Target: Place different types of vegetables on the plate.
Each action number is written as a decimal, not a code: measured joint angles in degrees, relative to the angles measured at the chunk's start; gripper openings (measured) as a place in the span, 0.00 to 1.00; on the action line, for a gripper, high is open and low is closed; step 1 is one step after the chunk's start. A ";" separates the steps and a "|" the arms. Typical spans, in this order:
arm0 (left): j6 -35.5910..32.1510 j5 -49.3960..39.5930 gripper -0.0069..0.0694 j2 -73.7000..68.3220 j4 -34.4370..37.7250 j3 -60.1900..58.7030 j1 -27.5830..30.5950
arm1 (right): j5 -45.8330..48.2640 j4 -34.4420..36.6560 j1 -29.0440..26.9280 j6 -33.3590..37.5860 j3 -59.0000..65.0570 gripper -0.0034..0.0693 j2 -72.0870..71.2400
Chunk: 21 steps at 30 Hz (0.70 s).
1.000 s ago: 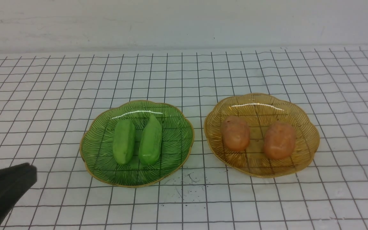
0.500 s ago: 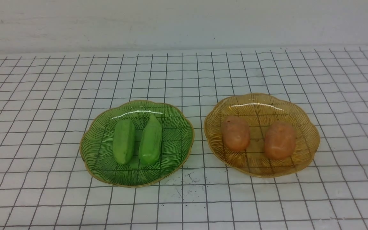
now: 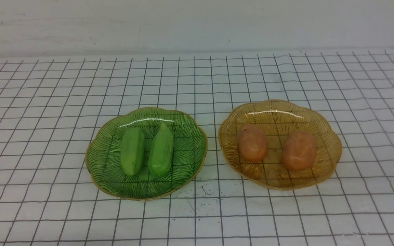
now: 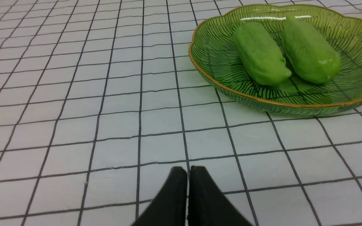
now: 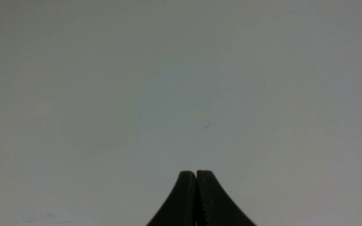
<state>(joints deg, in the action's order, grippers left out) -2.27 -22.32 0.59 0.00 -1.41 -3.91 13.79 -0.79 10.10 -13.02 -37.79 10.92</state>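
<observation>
Left pincer (image 4: 188,171): pressing its two black fingers together, tips meeting, holding nothing, hanging over bare gridded table, touching no vegetable; showing only in the left wrist view.
Right pincer (image 5: 196,174): pressing its fingers together likewise, gripping nothing, pointing at a plain pale grey surface; showing only in the right wrist view.
Nearest to left pincer: lying off to one side, well apart, the green plate (image 4: 231,91) with its gold rim.
Plates, counted: two, sitting side by side near the middle of the table, not touching; green plate (image 3: 104,160) on the robot's left, amber plate (image 3: 330,150) on the right.
Green vegetables, counted: two, both lying in the green plate, lengthwise and side by side, running from front to back; left green vegetable (image 3: 132,151), right green vegetable (image 3: 161,150); whether touching each other, hard to tell.
Orange-brown vegetables, counted: two, both lying in the amber plate, apart from each other; left potato-like piece (image 3: 252,142), right potato-like piece (image 3: 299,150).
Sorting so far: each plate carrying one kind only.
Table (image 3: 46,102): wearing a white cover with a black grid, showing small dark scuffs just in front of the green plate.
Beyond: plain pale wall (image 3: 197,24) standing behind the table.
</observation>
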 joint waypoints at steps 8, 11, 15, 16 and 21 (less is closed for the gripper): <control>0.00 0.04 0.08 0.00 0.00 0.00 0.00 | 0.00 0.00 0.00 0.00 0.00 0.03 0.00; 0.00 0.04 0.08 0.00 0.00 0.00 0.06 | 0.00 0.00 0.00 0.00 0.00 0.03 0.00; 0.00 0.04 0.08 0.00 0.00 0.00 0.10 | 0.00 0.00 0.00 0.00 0.00 0.03 0.00; 0.00 0.04 0.08 0.00 0.00 0.00 0.10 | 0.00 0.00 0.00 0.00 0.00 0.03 0.00; 0.00 0.04 0.08 0.00 0.00 0.00 0.13 | 0.12 -1.30 0.00 0.17 0.06 0.03 -0.72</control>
<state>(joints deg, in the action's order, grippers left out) -2.27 -22.28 0.59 0.00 -1.41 -3.78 13.91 -2.09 10.10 -12.85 -37.73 10.19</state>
